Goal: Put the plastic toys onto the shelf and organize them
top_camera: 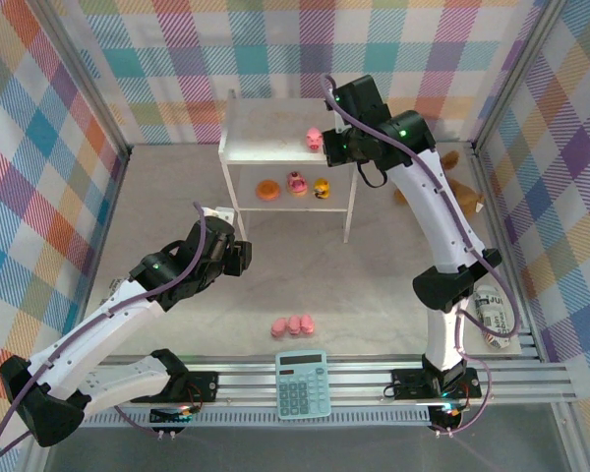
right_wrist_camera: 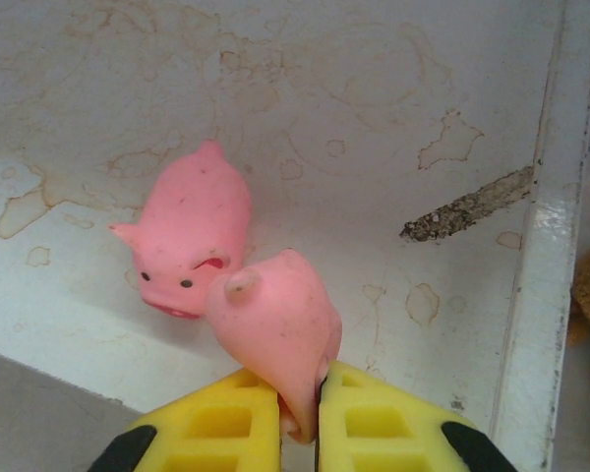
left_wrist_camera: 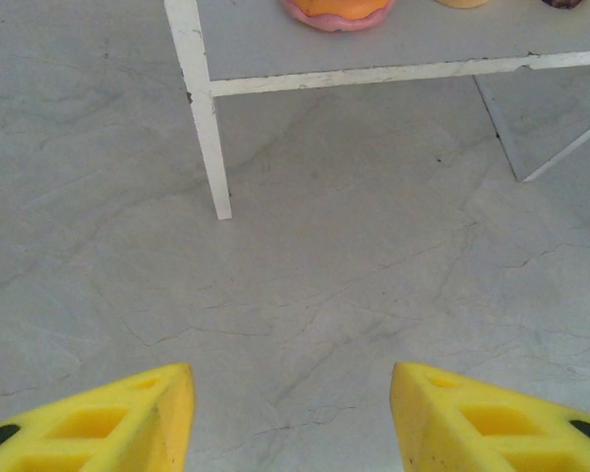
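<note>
At the near edge of the counter (top_camera: 374,295) a teal calculator (top_camera: 301,384) is laid flat, and just beyond it three pink pigs (top_camera: 294,325) are huddled side by side, touching. Farther in, to the left, the left claw (left_wrist_camera: 293,393) is held spread over bare counter, nothing between its yellow fingers (left_wrist_camera: 128,423), and is faced toward the front left leg of the shelf (top_camera: 265,138). On the shelf's lower board an orange ring (top_camera: 267,190), a pink cupcake piece (top_camera: 297,184) and a yellow duck (top_camera: 322,187) are lined up left to right. On the stained top, near its right edge, a lying pig (right_wrist_camera: 189,236) is set, and a pinched pig (right_wrist_camera: 275,329) is gripped by one end in the right claw (right_wrist_camera: 297,413), whose fingers are pressed together on it. Whether the pinched pig rests on the top cannot be told. A brown plush animal (top_camera: 462,187) is seen right of the shelf.
</note>
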Tool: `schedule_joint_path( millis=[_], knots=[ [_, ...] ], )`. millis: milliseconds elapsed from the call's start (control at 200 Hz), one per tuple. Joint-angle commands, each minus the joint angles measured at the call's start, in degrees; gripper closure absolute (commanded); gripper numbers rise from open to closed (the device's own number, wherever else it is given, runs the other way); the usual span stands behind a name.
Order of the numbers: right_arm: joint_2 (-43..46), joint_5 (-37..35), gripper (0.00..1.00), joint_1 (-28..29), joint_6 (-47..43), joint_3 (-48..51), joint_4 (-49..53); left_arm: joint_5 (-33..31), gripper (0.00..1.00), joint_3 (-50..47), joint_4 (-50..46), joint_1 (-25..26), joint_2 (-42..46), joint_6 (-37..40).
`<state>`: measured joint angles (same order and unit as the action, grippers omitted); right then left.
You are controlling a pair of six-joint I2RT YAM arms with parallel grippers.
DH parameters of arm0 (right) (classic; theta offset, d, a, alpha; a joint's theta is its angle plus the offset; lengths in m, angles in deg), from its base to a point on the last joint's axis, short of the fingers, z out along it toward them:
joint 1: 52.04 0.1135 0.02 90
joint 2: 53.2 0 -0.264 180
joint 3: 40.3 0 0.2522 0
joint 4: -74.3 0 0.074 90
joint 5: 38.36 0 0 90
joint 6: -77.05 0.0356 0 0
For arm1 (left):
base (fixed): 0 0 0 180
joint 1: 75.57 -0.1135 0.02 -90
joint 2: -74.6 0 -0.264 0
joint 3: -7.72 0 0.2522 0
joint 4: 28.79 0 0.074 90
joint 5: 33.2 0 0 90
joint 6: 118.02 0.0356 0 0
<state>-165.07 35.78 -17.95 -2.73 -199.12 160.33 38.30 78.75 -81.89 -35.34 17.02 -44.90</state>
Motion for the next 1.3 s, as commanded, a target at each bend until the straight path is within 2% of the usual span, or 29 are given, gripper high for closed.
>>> schedule_joint_path(
  millis=[0,205,310,590,730,1295],
  knots=[
    [-1.06,-0.32,0.86,-0.85,0.76,-2.5,1.73,0.44,0.45,0.91,-0.67,-0.76,0.04,0.83],
    [-1.77,0.47,0.8,-1.46,0.73,-3.0,1.52,0.53,0.45,0.83,-0.57,-0.9,0.02,0.9],
    [-1.86,0.79,0.72,-1.57,0.69,-3.04,1.33,0.48,0.45,0.79,-0.57,-0.96,-0.05,0.97],
    [-1.92,1.18,0.7,-1.9,0.51,-2.98,1.29,0.62,0.45,0.82,-0.49,-1.21,-0.27,1.06],
    [-2.05,1.33,0.64,-2.16,0.6,-3.01,1.12,0.58,0.45,0.74,-0.57,-1.22,-0.16,1.07],
    [-2.56,2.6,0.62,-3.43,0.77,-3.02,1.38,0.48,0.45,0.74,-0.69,-1.51,0.05,1.14]
  ],
)
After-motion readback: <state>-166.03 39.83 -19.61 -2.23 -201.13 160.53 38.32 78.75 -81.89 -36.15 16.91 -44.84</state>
